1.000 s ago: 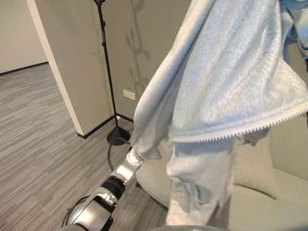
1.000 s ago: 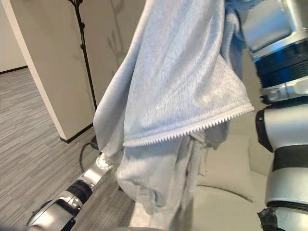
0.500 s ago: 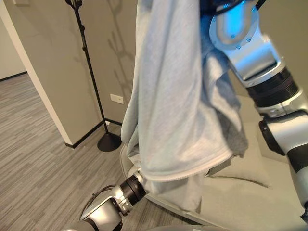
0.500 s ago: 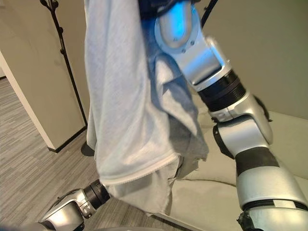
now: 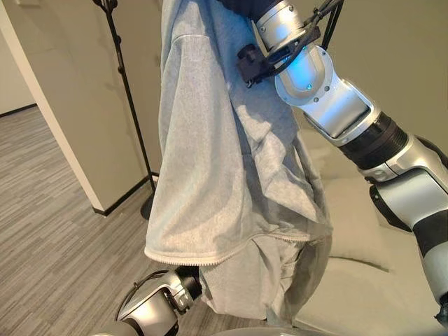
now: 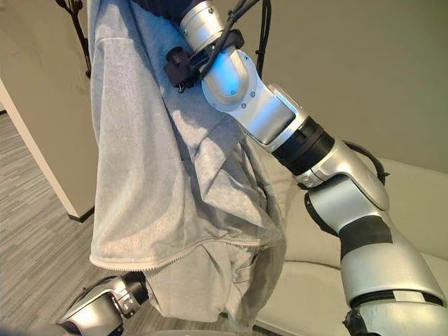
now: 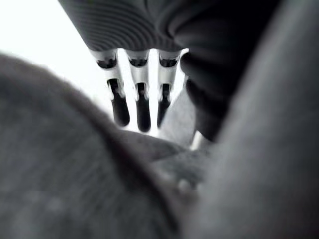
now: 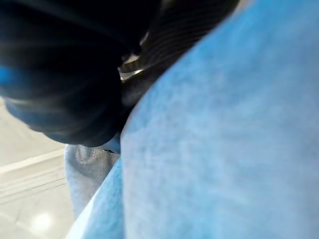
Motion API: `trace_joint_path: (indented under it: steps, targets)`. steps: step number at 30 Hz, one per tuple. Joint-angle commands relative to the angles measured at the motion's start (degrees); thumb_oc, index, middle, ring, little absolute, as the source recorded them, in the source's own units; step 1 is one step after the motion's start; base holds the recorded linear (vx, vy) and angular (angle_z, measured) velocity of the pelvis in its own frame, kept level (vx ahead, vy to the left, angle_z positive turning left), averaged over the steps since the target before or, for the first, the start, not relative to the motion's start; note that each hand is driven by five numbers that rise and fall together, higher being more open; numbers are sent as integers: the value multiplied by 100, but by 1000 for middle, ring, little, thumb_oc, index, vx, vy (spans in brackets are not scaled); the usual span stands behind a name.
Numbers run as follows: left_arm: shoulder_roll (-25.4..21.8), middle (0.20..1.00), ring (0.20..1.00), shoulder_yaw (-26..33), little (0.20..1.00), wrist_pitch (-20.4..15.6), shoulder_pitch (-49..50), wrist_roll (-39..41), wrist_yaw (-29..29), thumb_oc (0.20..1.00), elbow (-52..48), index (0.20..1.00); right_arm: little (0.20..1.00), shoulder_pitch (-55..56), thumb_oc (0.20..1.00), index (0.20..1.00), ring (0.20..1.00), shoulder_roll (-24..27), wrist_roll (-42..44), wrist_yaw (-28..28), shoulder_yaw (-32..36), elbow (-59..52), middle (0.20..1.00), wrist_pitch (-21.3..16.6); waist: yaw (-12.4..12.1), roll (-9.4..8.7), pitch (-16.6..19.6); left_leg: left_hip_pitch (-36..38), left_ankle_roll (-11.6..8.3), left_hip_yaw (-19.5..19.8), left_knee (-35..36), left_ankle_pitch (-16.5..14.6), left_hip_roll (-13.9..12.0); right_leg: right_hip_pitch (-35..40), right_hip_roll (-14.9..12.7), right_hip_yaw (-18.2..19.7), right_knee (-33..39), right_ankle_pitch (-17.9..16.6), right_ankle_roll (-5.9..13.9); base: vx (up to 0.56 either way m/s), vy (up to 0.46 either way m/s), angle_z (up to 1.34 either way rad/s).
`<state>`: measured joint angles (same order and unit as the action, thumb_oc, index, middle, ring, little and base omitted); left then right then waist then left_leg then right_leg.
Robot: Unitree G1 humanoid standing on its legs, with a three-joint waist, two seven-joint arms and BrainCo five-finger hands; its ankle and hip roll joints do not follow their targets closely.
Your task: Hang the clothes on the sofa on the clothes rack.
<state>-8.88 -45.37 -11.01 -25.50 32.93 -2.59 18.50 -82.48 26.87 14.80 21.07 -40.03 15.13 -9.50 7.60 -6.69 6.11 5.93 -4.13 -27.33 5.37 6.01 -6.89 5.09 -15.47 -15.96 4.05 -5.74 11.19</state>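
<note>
Your two head cameras are looking down from side by side, both taking in the hanging grey garment (image 5: pixel 224 175), rack pole (image 5: pixel 129 105) and sofa (image 5: pixel 364 280); your wrist cameras are peering along each hand, pressed close against fabric.

Garment (image 5: pixel 231 175) as landmark, hanging from the hand of the raised right arm (image 5: pixel 343 112), whose upper end lies against the garment's right side. Clothes rack (image 5: pixel 129 105) stands behind and to the left of the garment, its pole upright before the wall (image 5: pixel 84 91); its base is partly hidden behind the garment's lower left edge. Sofa (image 5: pixel 378 280) lies behind and to the right of the garment, below the right arm. Left arm (image 5: pixel 157 311) emerges beneath the garment's hem; left hand (image 7: pixel 139 102) lies among its folds.
</note>
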Motion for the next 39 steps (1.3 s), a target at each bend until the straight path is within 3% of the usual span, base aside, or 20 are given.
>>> trace_joint_path:
  steps: [1, 5, 10, 12, 13, 16, 18, 20, 24, 25, 27, 28, 30, 32, 36, 39]
  targets:
    - [339, 200, 200, 211, 200, -234, -599, 321, -117, 200, 90, 200, 200, -1294, 200, 200, 200, 398, 327, 216, 136, 515, 200, -94, -137, -11, -259, 81, -453, 23, -37, 97, -677, 82, -331, -298, -381, -200, 120, 0, 0, 0]
    - [156, 200, 200, 497, 200, -241, -474, 176, -239, 200, 8, 200, 200, -1229, 200, 200, 200, 838, 383, 262, 221, 489, 200, -126, -167, -10, -279, 54, -448, 47, -37, 125, -677, 68, -321, -298, -399, -203, 110, 0, 0, 0]
    - [-366, 200, 200, 1414, 200, -273, 115, 19, -496, 200, -580, 200, 200, -586, 200, 200, 200, 2007, 299, 208, 553, -271, 200, -190, -239, 44, -321, 63, -456, 67, -37, 140, -694, 74, -285, -315, -429, -111, 87, -6, -23, 1]
    - [-597, 200, 200, 2010, 200, -311, 440, -240, -660, 200, -914, 200, 200, 69, 200, 200, 200, 2639, 80, 41, 836, -945, 200, -242, -292, 85, -329, 81, -467, 75, -38, 153, -723, 93, -245, -331, -440, -39, 70, -2, -63, 1]
    - [-749, 200, 200, 2596, 200, -345, 811, -597, -819, 200, -1185, 200, 200, 849, 200, 200, 200, 3109, -90, -162, 1272, -1598, 200, -343, -331, 128, -343, 110, -483, 71, -43, 166, -756, 112, -202, -340, -444, 29, 55, 5, -95, 3]
    - [-959, 200, 200, 3519, 200, -431, 1372, -1221, -1097, 200, -1498, 200, 200, 2199, 200, 200, 200, 3431, -229, -540, 1966, -2344, 200, -499, -389, 180, -371, 173, -514, 75, -110, 166, -839, 148, -117, -330, -517, 204, 7, 1, -79, -4]
    - [-1005, 200, 200, 3754, 200, -428, 1538, -1447, -1176, 200, -1553, 200, 200, 2603, 200, 200, 200, 3450, -200, -691, 2169, -2557, 200, -555, -414, 178, -377, 190, -520, 64, -130, 176, -869, 154, -86, -320, -552, 269, -15, -9, -76, -10]
    - [-1184, 200, 200, 4656, 200, -435, 2150, -2249, -1497, 200, -1958, 200, 200, 3892, 200, 200, 200, 3328, -276, -1041, 2792, -3137, 200, -674, -519, 222, -469, 118, -593, 125, -383, 267, -1082, 134, 77, -299, -735, 524, -133, -43, -152, 6]
    - [-1239, 200, 200, 5189, 200, -433, 2724, -2634, -1655, 200, -2145, 200, 200, 4857, 200, 200, 200, 2851, -371, -1346, 3172, -3661, 200, -753, -636, 220, -527, 42, -692, 232, -532, 468, -1322, 151, 310, -316, -795, 682, -264, -53, -124, 1]
    - [-1236, 200, 200, 5570, 200, -435, 3061, -2933, -1738, 200, -2208, 200, 200, 5262, 200, 200, 200, 2528, -627, -1473, 3243, -3923, 200, -791, -784, 243, -594, 4, -800, 352, -580, 669, -1489, 225, 506, -337, -764, 794, -351, -98, -209, 2]
    - [-1245, 200, 200, 5738, 200, -400, 3285, -3060, -1749, 200, -2307, 200, 200, 5465, 200, 200, 200, 2343, -694, -1559, 3240, -4074, 200, -802, -859, 255, -616, -47, -867, 424, -573, 874, -1600, 266, 641, -355, -693, 797, -416, -93, -166, 1]
    - [-1191, 200, 200, 5996, 200, -388, 3585, -3206, -1828, 200, -2381, 200, 200, 5676, 200, 200, 200, 1938, -796, -1632, 3161, -4245, 200, -829, -1037, 252, -660, -136, -1017, 568, -492, 1242, -1769, 356, 839, -427, -505, 815, -466, -104, -134, 10]
    - [-1245, 200, 200, 6111, 200, -344, 3605, -3312, -1949, 200, -2340, 200, 200, 5658, 200, 200, 200, 1611, -915, -1536, 3023, -4195, 200, -799, -1215, 226, -780, -378, -1087, 694, -392, 1648, -1860, 373, 925, -540, -368, 789, -467, -183, -131, 21]
    - [-1323, 200, 200, 6182, 200, -298, 3473, -3408, -2127, 200, -2408, 200, 200, 5569, 200, 200, 200, 1344, -1255, -1274, 2926, -4036, 200, -728, -1280, 207, -940, -727, -1087, 507, -344, 1972, -1989, 363, 965, -786, -256, 740, -519, -212, -86, 63]
    - [-1242, 200, 200, 6133, 200, -355, 3465, -3374, -2261, 200, -2403, 200, 200, 5485, 200, 200, 200, 920, -1494, -1037, 2722, -4068, 200, -642, -1295, 200, -1065, -700, -1000, 148, -742, 1289, -1988, 338, 853, -876, -120, 611, -505, -135, 25, 71]
    - [-1256, 200, 200, 5909, 200, -423, 3268, -3372, -2352, 200, -2417, 200, 200, 5491, 200, 200, 200, 858, -1659, -919, 2728, -4055, 200, -552, -1141, 167, -1113, -466, -948, 124, -1113, 694, -2120, 188, 509, -1018, -107, 317, -347, -90, 224, 16]
